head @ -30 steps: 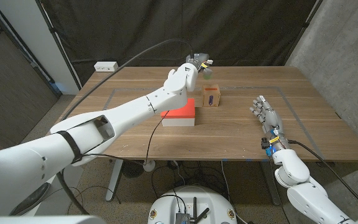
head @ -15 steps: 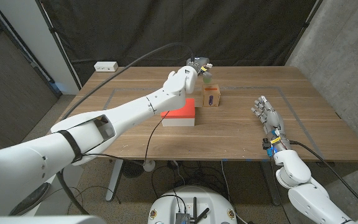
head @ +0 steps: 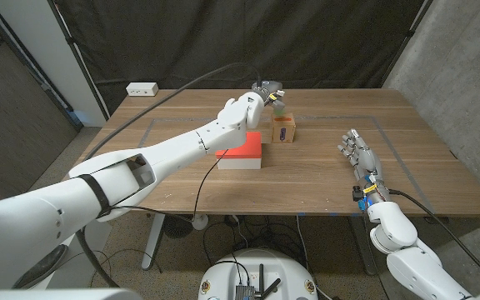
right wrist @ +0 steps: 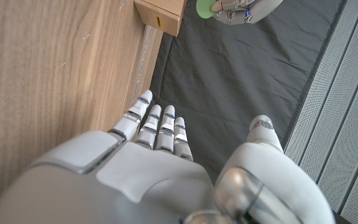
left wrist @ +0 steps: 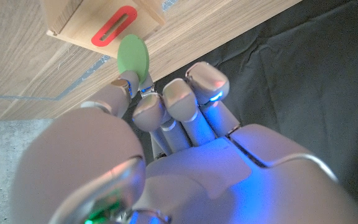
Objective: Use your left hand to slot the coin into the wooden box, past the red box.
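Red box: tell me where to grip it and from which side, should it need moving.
Grip the red box across its left and right sides, coming down from above: it lies low and flat, broad top up. The left arm crosses its far left corner, and the wooden box stands just beyond its far right corner, so the right side looks easier.

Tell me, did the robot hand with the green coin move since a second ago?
Yes. The left robot hand, still pinching the green coin, came down a little and closer to the wooden box, so the coin now hangs near its red slot. The coin is not in yet. The red box, the wooden box and the open right robot hand stayed where they were.
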`<move>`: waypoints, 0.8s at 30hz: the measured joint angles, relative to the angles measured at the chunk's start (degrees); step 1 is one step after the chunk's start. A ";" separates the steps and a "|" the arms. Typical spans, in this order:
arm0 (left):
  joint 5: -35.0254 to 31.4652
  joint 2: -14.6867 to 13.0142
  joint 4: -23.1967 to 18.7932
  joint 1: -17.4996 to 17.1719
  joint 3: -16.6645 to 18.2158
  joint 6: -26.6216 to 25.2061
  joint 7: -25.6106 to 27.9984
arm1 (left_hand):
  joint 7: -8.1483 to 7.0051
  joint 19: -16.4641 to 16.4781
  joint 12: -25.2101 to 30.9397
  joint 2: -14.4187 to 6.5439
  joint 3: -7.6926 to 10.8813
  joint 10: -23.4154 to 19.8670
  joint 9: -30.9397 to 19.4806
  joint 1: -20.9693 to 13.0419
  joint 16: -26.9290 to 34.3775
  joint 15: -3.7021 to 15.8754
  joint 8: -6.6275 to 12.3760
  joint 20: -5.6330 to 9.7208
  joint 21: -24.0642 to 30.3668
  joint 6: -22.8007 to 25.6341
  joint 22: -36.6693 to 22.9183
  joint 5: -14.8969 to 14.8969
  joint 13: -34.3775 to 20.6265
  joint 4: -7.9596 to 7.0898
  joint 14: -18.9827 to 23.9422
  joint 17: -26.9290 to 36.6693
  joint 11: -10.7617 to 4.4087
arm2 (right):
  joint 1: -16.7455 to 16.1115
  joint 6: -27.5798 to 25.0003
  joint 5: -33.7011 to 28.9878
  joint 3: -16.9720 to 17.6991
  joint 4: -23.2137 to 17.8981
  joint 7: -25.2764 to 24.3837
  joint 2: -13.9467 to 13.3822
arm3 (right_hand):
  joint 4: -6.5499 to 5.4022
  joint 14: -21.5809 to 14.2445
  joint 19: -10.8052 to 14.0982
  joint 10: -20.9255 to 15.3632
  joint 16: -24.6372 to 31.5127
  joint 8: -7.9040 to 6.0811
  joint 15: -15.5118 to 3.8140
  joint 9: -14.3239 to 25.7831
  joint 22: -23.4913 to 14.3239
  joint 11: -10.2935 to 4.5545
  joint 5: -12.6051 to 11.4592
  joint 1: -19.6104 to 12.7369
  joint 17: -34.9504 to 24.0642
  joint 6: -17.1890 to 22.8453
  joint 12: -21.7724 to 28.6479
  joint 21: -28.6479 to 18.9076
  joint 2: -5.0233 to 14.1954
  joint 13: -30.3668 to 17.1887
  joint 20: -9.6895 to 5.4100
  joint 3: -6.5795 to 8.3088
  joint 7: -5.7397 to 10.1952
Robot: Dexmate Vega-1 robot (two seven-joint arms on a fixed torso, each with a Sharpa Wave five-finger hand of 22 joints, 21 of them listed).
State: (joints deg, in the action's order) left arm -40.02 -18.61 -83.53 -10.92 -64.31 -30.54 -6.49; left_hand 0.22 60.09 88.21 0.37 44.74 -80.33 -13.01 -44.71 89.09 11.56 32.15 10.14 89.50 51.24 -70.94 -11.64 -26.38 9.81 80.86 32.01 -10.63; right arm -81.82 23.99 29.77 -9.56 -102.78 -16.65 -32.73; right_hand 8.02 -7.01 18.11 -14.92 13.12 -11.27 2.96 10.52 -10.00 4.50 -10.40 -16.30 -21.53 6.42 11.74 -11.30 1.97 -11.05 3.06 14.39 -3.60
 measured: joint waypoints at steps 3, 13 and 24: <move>-0.02 0.06 0.40 0.04 -0.02 0.66 0.26 | 0.00 0.00 0.00 0.00 0.00 0.00 0.24 0.00 0.00 0.00 0.00 0.00 0.00 0.00 0.00 0.19 0.01 0.00 0.00 0.00 0.00 | -0.02 0.00 -0.01 0.01 0.00 -0.03 0.05 | 0.00 0.00 0.00 0.00 0.00 0.00 0.00 0.00 0.00 0.00 0.00 0.00 0.00 0.00 0.00 0.00 0.00 0.00 0.00 0.00 0.00; -0.14 0.53 2.71 0.08 0.17 3.64 1.97 | 0.00 -0.13 0.00 0.00 0.00 0.00 0.24 0.00 0.00 0.00 0.00 -0.13 0.00 0.00 0.00 0.19 0.09 0.00 0.00 -0.05 0.00 | 0.02 -0.13 -0.10 0.02 0.01 -0.06 0.09 | 0.00 0.00 0.00 0.00 0.00 0.00 0.00 0.00 0.00 0.00 0.00 0.00 0.00 0.00 0.00 0.00 0.00 0.00 0.00 0.00 0.00; 0.12 0.97 4.65 0.23 0.41 6.21 2.78 | 0.00 -0.21 0.00 0.00 0.00 0.10 0.24 0.00 0.00 0.00 0.29 -0.22 0.00 0.00 0.00 0.19 0.28 0.00 0.00 -0.49 0.10 | 0.35 -0.32 -0.13 -0.02 0.28 -0.07 0.11 | 0.00 0.00 0.11 0.00 0.00 0.00 0.00 0.00 0.00 0.00 0.00 -0.30 0.00 0.00 0.00 0.00 0.30 0.00 0.11 0.00 0.00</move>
State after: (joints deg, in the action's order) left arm -39.90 -17.64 -78.88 -10.68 -63.89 -24.33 -3.71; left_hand 0.22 59.89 88.21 0.37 44.74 -80.23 -12.77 -44.72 89.09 11.56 32.44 9.92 89.50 51.23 -70.93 -11.45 -26.10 9.81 80.86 31.52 -10.53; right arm -81.47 23.68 29.64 -9.58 -102.50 -16.71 -32.62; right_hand 8.02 -7.01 18.22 -14.92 13.12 -11.27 2.96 10.52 -10.00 4.50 -10.40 -16.61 -21.53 6.42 11.74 -11.30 2.28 -11.05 3.17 14.39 -3.60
